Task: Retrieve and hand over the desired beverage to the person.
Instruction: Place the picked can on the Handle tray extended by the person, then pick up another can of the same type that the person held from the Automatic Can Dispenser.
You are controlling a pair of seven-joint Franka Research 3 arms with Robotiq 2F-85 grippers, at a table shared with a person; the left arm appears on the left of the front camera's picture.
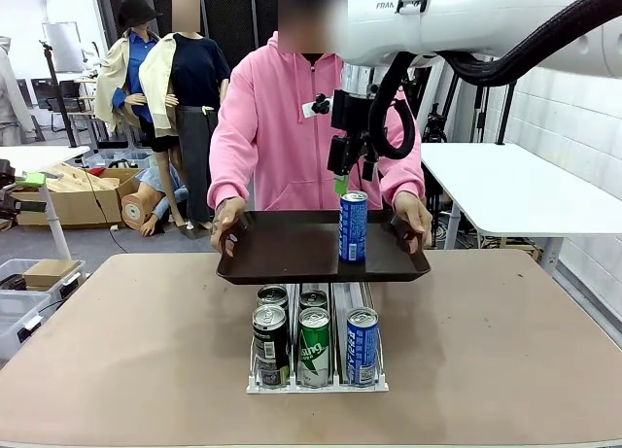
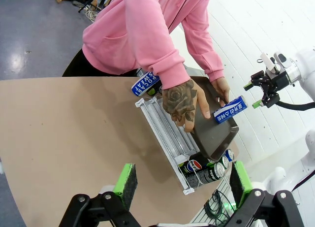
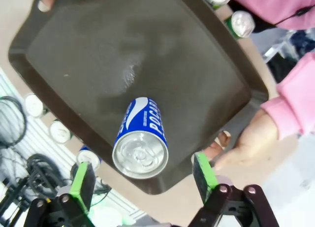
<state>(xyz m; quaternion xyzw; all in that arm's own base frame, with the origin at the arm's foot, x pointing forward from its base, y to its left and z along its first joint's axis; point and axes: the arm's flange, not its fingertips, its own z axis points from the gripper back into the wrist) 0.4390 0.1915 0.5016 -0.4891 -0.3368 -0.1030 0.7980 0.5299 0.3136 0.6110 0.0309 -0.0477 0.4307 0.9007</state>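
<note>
R tool [image 3: 143,174] spread wide, just above blue can [image 1: 353,226], not touching | can upright on dark tray [image 1: 282,249], held by person [image 1: 277,127] w/ both hands over can rack [image 1: 317,388] | L tool [image 2: 183,180] spread, empty, over counter [image 1: 117,351]

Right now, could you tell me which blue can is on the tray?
The Pocari Sweat can standing upright on the dark tray the person holds; another blue can sits in the white rack's front row.

Bright, even overhead light casts soft shadows on the table [image 1: 146,370]; wrist views warp at edges.
</note>
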